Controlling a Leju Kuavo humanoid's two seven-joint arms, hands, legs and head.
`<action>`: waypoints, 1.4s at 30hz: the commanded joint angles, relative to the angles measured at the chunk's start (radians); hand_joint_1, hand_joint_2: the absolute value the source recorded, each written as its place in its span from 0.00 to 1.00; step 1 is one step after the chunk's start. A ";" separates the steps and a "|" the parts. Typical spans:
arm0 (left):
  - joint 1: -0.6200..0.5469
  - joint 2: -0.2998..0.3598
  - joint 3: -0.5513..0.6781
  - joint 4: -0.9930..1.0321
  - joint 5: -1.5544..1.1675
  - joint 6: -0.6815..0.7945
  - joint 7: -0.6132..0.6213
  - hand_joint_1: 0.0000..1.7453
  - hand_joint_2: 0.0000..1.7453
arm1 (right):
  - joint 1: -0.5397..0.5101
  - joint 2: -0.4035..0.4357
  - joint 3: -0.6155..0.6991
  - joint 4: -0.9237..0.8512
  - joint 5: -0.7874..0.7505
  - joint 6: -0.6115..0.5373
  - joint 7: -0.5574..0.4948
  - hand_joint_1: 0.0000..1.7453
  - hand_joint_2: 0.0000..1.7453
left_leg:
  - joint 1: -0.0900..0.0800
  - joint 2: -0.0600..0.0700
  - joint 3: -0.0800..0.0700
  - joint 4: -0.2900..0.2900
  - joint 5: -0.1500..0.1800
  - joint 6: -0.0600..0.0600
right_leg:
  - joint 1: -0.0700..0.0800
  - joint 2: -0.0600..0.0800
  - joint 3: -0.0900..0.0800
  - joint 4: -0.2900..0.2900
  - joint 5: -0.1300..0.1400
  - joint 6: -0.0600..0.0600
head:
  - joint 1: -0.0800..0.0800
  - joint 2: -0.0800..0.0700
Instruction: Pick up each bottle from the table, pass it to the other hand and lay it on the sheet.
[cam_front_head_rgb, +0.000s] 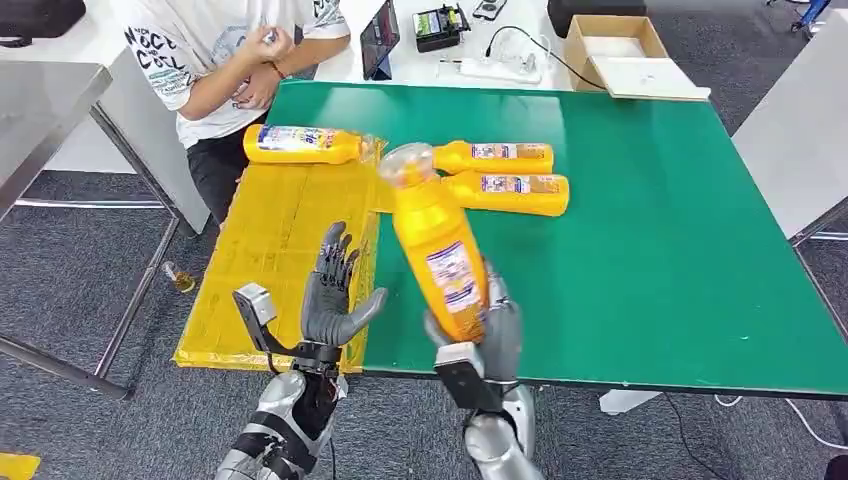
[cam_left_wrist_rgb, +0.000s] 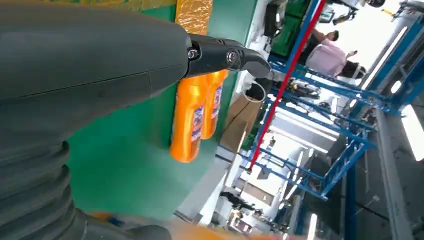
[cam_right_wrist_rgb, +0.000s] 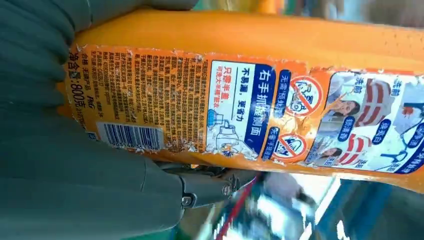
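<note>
Right hand (cam_front_head_rgb: 478, 325) grips bottle (cam_front_head_rgb: 436, 240), seemingly just beside open left hand (cam_front_head_rgb: 332, 290).

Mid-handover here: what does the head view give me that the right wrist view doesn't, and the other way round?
Head view alone: the open left hand raised beside the held bottle, one bottle lying on the yellow sheet, two bottles on the green table, a seated person. Right wrist view alone: the held bottle's back label close up, with barcode and torn edges. Both: the right hand gripping that bottle.
</note>
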 joint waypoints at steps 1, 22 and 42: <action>-0.088 0.037 0.015 0.168 0.000 -0.031 -0.002 0.00 1.00 | -0.086 0.016 0.196 0.366 -0.040 -0.022 -0.004 1.00 1.00 | 0.001 0.004 0.005 -0.002 -0.001 0.001 | 0.001 0.002 0.005 -0.003 0.000 -0.002 | 0.000 0.000; -0.091 0.035 0.017 0.176 0.012 -0.050 -0.002 0.00 1.00 | -0.091 0.017 0.217 0.385 -0.051 -0.020 -0.004 1.00 1.00 | 0.000 0.002 0.004 -0.001 -0.001 0.001 | 0.001 0.000 0.004 -0.001 -0.001 -0.002 | 0.000 0.000; -0.047 0.044 -0.008 0.126 0.082 -0.130 0.005 0.00 1.00 | -0.059 -0.038 0.083 0.153 -0.205 0.050 -0.004 1.00 1.00 | -0.001 0.002 0.003 -0.001 -0.001 0.001 | 0.000 0.000 0.002 -0.001 0.000 -0.001 | 0.000 0.000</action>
